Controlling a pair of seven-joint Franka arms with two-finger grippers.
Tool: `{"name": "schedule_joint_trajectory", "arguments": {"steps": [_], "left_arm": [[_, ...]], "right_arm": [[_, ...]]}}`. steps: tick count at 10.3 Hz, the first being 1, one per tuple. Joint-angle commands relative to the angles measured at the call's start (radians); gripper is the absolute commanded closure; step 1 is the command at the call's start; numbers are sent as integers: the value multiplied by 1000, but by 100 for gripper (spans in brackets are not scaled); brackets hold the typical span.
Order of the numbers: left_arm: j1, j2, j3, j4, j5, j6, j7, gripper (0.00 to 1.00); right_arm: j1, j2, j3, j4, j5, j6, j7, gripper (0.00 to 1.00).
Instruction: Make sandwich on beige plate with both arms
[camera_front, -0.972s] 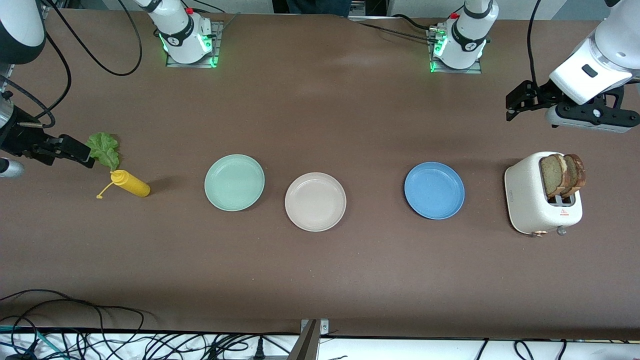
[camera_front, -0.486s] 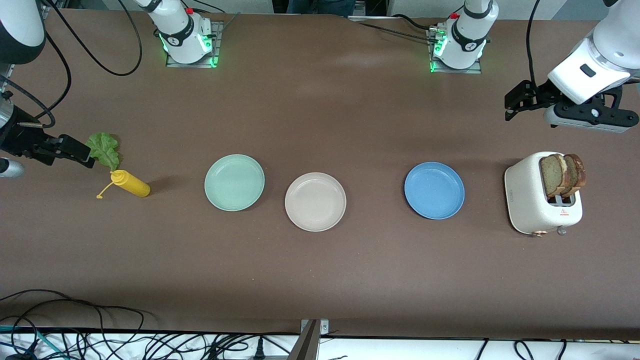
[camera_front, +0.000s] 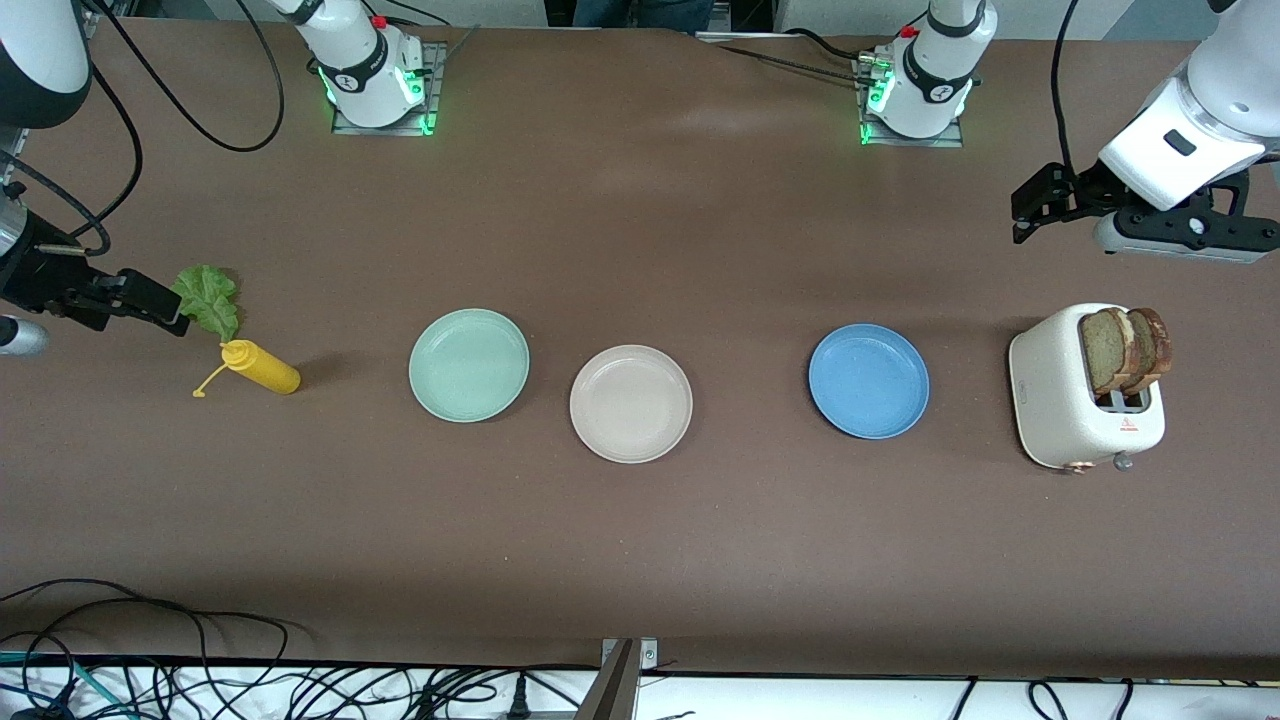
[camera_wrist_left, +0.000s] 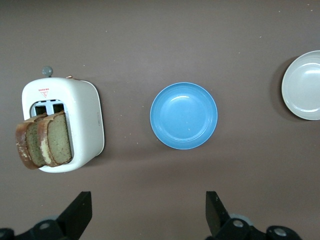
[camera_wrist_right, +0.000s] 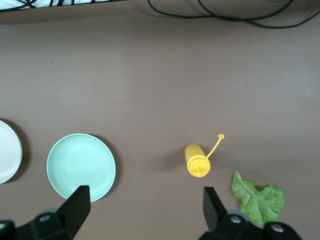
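The beige plate (camera_front: 630, 403) lies bare mid-table, between a mint-green and a blue plate; it also shows at an edge of each wrist view (camera_wrist_left: 302, 85) (camera_wrist_right: 7, 150). Two brown bread slices (camera_front: 1125, 350) (camera_wrist_left: 45, 142) stand up out of a white toaster. A green lettuce leaf (camera_front: 208, 298) (camera_wrist_right: 258, 201) lies flat at the right arm's end. My left gripper (camera_front: 1022, 212) (camera_wrist_left: 148, 210) hangs open and holds nothing over bare table beside the toaster. My right gripper (camera_front: 165, 308) (camera_wrist_right: 145, 200) hangs open, nothing in it, over bare table close to the lettuce.
The white toaster (camera_front: 1060, 400) stands at the left arm's end. Blue plate (camera_front: 868, 381) and mint-green plate (camera_front: 468, 364) flank the beige one. A yellow squeeze bottle (camera_front: 262, 367) stands upright by the lettuce. Cables (camera_front: 200, 660) run along the table edge nearest the front camera.
The left arm's hand has shifted very slightly above the table. Nothing else has moved.
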Motion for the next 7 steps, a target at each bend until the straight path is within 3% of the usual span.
{"name": "schedule_joint_trajectory", "arguments": {"steps": [1,7], "left_arm": [[-9,15,-9,23,57,-11,-76,0],[5,12,-7,26,48,-12,-71,0]], "right_arm": [[-7,-5,2,0,10,-1,8,0],[-48,3,0,-3,10,-5,6,0]]}}
